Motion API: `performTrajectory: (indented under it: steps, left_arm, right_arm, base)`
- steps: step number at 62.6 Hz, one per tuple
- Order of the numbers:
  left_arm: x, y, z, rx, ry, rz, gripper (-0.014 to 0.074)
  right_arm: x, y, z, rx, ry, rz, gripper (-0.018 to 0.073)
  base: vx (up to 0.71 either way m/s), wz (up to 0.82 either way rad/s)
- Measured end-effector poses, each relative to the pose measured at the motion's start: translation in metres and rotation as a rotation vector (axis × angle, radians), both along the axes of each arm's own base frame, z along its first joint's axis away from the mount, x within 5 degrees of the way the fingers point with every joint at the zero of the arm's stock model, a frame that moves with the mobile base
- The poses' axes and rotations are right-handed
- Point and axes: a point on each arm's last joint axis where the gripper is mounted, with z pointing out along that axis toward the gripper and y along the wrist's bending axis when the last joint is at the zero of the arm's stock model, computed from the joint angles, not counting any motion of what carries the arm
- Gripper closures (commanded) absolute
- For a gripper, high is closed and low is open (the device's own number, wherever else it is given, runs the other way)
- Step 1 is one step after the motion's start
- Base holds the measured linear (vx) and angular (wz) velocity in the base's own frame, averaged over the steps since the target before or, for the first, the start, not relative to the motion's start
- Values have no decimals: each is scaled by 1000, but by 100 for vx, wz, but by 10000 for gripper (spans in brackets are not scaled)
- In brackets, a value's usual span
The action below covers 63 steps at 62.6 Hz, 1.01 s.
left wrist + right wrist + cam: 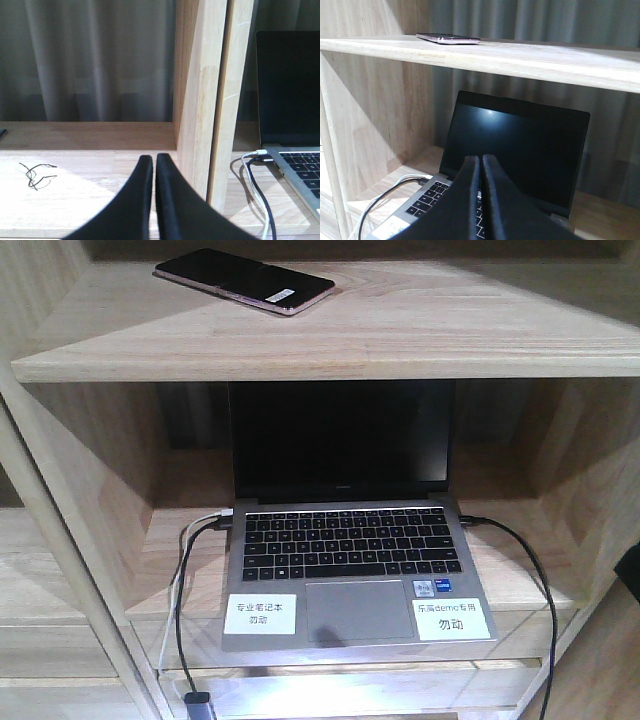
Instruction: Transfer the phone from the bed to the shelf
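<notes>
Phone (pixel 244 282) near shelf (pixel 400 335) edge (untouched)

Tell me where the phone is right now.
The phone lies flat on the shelf board directly above the open laptop, toward the board's left in the front view.

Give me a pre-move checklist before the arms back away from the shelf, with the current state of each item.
1. Phone resting flat on the shelf top board: ok.
2. Phone fully supported, no overhang at the front edge: ok; it sits back from the edge in the front view.
3. Right gripper free of the phone: ok, jaws shut and empty, below the board.
4. Left gripper empty: ok, jaws shut, in the neighbouring compartment.
5. Right gripper clear of the laptop: cannot tell; it sits in front of the screen, gap unclear.
6. Cables clear of both arms: cannot tell.
</notes>
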Motion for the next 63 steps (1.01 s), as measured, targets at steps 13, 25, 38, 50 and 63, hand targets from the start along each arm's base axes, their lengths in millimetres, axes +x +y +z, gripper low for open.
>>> performTrajectory:
  steps: [13,25,38,50,63]
  left_arm:
    - [0,0,0,0,0,0,595]
    - [0,0,0,0,0,0,595]
    - [0,0,0,0,0,0,595]
    - [0,0,0,0,0,0,595]
    - [0,0,0,0,0,0,595]
  right_arm:
    - [0,0,1,57,14,1,566]
    - [2,-4,-1,45,35,-47,566]
    - [6,-15,-8,94,137,-187,566]
    - [8,-22,-10,113,156,-273,566]
    - [9,-29,-17,104,152,-369,566]
  base:
    - [0,0]
    - [0,0]
    - [0,0]
    - [0,0]
    - [0,0]
